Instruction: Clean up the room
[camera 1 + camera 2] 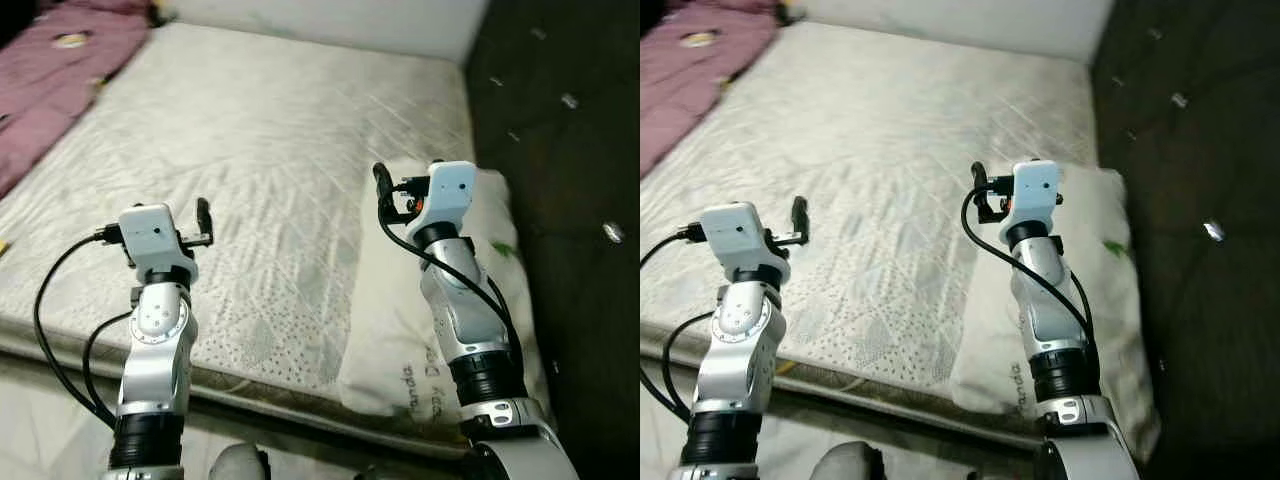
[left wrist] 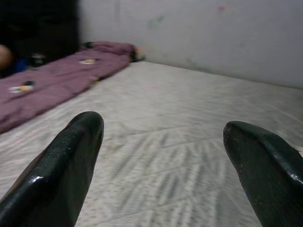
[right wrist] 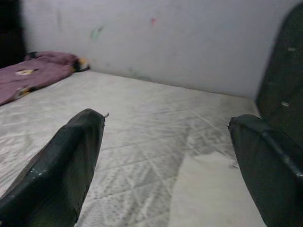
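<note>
A bedroom in a home is shown. A bare quilted mattress (image 1: pixel 260 150) is spread ahead of both claws, with a pillow (image 1: pixel 400 330) laid on it under the right claw (image 1: pixel 385 190). A purple blanket (image 1: pixel 50 70) is bunched far beyond the left claw (image 1: pixel 203 222). A dark tufted headboard (image 1: pixel 570 200) is seen just beside the right claw, and a plain wall (image 3: pixel 156 38) beyond it.
</note>
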Robot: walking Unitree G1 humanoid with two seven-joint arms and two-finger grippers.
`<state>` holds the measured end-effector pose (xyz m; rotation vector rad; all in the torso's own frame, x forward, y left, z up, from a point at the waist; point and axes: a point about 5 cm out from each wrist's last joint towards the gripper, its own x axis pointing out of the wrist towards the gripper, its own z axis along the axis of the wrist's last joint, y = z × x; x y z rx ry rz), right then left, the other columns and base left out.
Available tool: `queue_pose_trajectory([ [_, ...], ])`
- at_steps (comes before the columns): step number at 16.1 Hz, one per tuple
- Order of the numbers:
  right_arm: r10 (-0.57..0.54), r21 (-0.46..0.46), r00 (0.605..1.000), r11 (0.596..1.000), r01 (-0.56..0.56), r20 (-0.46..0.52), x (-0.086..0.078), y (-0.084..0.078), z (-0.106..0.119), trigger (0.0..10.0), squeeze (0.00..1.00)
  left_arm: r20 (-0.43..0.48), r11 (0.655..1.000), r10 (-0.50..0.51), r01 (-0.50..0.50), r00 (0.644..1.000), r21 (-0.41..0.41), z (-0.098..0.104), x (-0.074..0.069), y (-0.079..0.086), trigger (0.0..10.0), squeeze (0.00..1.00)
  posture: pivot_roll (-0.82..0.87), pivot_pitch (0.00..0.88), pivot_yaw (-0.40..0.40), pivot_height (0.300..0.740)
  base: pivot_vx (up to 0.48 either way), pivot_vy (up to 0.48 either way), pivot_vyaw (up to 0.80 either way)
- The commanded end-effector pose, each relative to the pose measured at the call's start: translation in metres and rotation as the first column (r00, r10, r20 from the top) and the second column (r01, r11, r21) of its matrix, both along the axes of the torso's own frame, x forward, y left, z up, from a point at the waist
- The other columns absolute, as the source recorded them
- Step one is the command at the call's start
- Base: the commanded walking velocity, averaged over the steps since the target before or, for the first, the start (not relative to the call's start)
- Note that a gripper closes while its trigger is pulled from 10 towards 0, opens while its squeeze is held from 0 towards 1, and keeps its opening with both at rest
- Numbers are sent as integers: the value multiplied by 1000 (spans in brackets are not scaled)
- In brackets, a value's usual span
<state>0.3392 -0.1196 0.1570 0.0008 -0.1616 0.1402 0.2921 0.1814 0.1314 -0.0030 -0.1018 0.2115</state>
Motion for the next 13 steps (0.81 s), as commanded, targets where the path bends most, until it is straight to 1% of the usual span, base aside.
queue_pose_trajectory([
  [1, -4, -11, 1000, 1000, 4, 1, -1, 0, 1, 10000, 0, -12, 1000, 9, -9, 1000, 8, -2, 0, 1, 10000, 0, -53, 0, -30, 740, 0, 0, 0],
  [5, -32, -24, 999, 999, 32, -17, -1, -2, -4, 10000, 0, -20, 999, -16, 15, 1000, -43, -5, -1, -2, 10000, 0, -51, 0, -33, 740, 0, 0, 0],
  [6, -32, -22, 999, 999, 32, -29, -1, -3, -6, 10000, 0, -20, 999, -18, 17, 1000, -42, -6, -1, -3, 10000, 0, -53, 0, -33, 740, 0, 0, 0],
  [8, -31, -26, 999, 999, 30, -37, -1, -3, -8, 10000, 0, -23, 999, -20, 19, 1000, -44, -7, -1, -3, 10000, 0, -53, 0, -33, 740, 0, 0, -553],
  [13, -26, -31, 999, 999, 24, -42, -1, -3, -9, 10000, 0, -25, 997, -36, 35, 999, -64, -9, 0, -5, 10000, 0, -56, 0, -36, 740, 0, 0, -800],
])
